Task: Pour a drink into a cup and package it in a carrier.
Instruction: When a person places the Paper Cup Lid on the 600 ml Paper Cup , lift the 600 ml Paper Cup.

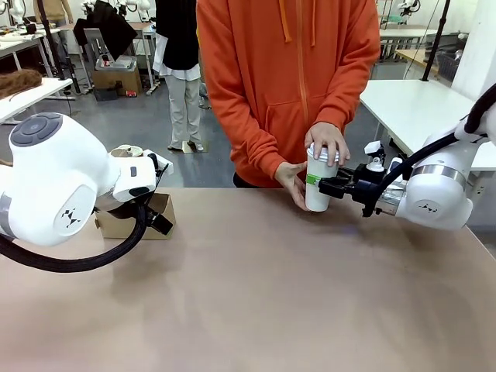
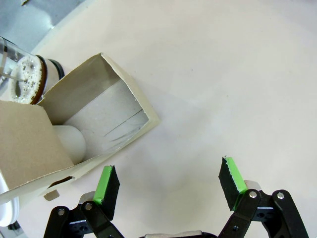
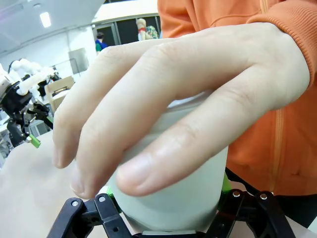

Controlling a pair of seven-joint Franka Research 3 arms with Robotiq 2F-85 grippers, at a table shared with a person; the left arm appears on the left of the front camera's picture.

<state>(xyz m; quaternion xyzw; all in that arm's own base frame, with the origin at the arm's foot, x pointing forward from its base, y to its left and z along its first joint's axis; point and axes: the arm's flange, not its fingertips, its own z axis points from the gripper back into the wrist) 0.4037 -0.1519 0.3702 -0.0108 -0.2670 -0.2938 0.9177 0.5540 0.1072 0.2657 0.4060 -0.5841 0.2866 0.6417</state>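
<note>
Cup (image 1: 316,200): stands upright on the table (image 1: 248,302), near the far edge and right of centre, directly in front of the person in the orange hoodie (image 1: 287,70).

Right gripper (image 1: 324,186): reaches in from the right, held level, its fingers closed on the cup's sides about halfway up. In the right wrist view the cup (image 3: 173,198) sits between the two black fingers of this gripper (image 3: 166,201), touching both.

Person: the upper hand (image 1: 327,139) lies over the cup's top, fingers curled down around the rim. The lower hand (image 1: 291,180) rests against the cup's left side. The upper hand (image 3: 173,124) hides the rim in the wrist view, so the contents cannot be told.

Carrier (image 1: 124,225): sits at the far left of the table, well apart from the cup and partly hidden by the left arm. In the left wrist view the carrier (image 2: 99,106) shows an open pocket with a white rounded object (image 2: 72,141) inside it.

Left gripper (image 2: 171,181): hangs just beside the carrier, its green pads (image 2: 106,183) spread wide with nothing between them, bare table below.

Glass vessel (image 2: 27,79): clear, with a perforated disc on top, just beyond the carrier.
</note>
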